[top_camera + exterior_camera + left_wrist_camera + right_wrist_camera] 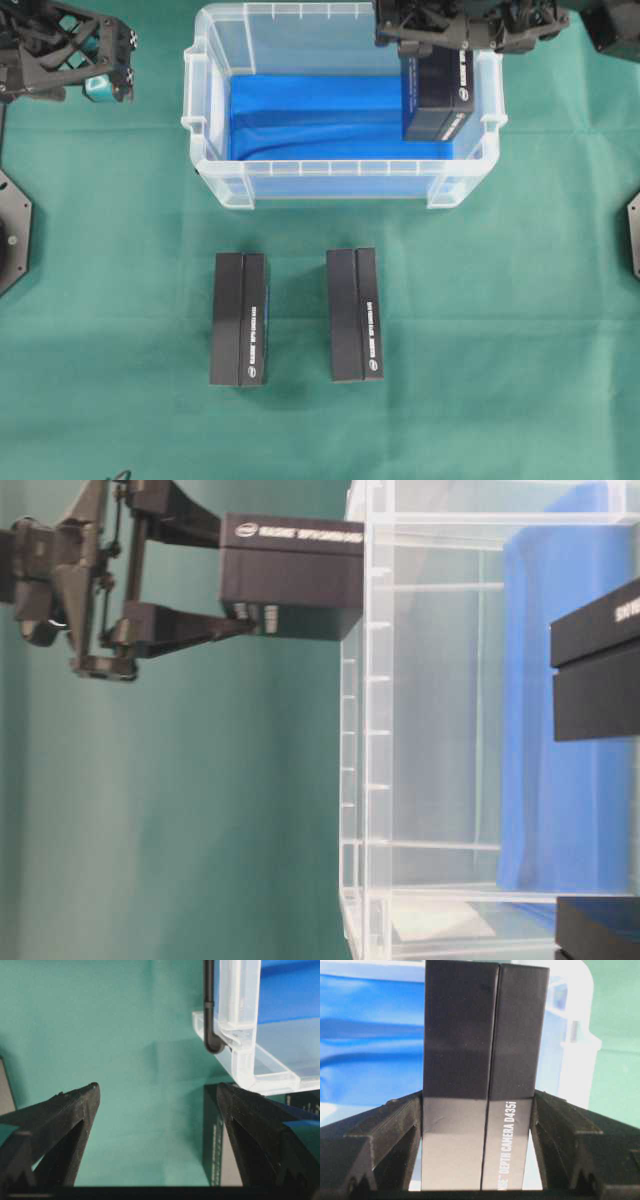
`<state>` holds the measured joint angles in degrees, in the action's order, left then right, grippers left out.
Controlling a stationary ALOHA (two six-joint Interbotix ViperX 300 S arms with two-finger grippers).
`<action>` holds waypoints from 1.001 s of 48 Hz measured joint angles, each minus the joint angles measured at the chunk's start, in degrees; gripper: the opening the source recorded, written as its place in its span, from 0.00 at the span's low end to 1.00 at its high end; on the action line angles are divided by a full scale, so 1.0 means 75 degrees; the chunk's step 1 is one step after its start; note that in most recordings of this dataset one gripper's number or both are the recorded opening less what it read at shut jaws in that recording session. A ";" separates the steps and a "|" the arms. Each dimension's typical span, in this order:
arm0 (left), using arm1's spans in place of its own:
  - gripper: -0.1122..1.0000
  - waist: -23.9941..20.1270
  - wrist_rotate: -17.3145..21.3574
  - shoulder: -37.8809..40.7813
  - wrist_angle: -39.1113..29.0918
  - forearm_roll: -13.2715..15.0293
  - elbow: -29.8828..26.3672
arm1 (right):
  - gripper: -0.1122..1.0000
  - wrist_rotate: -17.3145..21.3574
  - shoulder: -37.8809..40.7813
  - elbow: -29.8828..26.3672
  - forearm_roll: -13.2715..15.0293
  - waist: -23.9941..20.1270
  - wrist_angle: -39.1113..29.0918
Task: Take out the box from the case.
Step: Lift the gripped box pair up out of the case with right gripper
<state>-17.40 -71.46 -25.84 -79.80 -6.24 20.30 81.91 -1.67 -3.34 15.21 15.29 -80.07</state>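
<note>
The case is a clear plastic bin with a blue lining at the back middle of the table. My right gripper is shut on a black box and holds it upright over the case's right end. In the table-level view the box has its lower end about level with the case's rim. In the right wrist view the box sits tight between both fingers of the gripper. My left gripper is open and empty at the back left, and its jaws stand wide apart in its wrist view.
Two more black boxes lie side by side on the green cloth in front of the case. The left wrist view shows a corner of the case and one of these boxes. Dark arm bases stand at both table sides.
</note>
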 measured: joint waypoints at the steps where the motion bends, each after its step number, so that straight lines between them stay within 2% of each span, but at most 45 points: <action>1: 0.97 0.0000 0.0000 0.0000 0.0000 0.0000 0.0000 | 0.70 -0.0012 0.0000 -0.0047 -0.0012 0.0000 -0.0035; 13: 0.97 0.0000 0.0000 0.0000 0.0000 0.0000 0.0000 | 0.70 -0.0012 0.0000 -0.0469 0.0000 -0.0047 -0.0469; 34: 0.97 0.0000 -0.0012 0.0000 0.0000 -0.0012 0.0000 | 0.70 -0.0023 0.0000 -0.0516 0.0035 -0.0105 -0.0598; 48: 0.97 0.0000 0.0000 0.0000 0.0000 0.0000 0.0000 | 0.70 0.0129 -0.0164 -0.0516 0.0035 -0.0621 -0.1008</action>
<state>-17.40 -71.46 -25.84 -79.80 -6.24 20.30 82.88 -2.90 -7.21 15.47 10.63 -87.63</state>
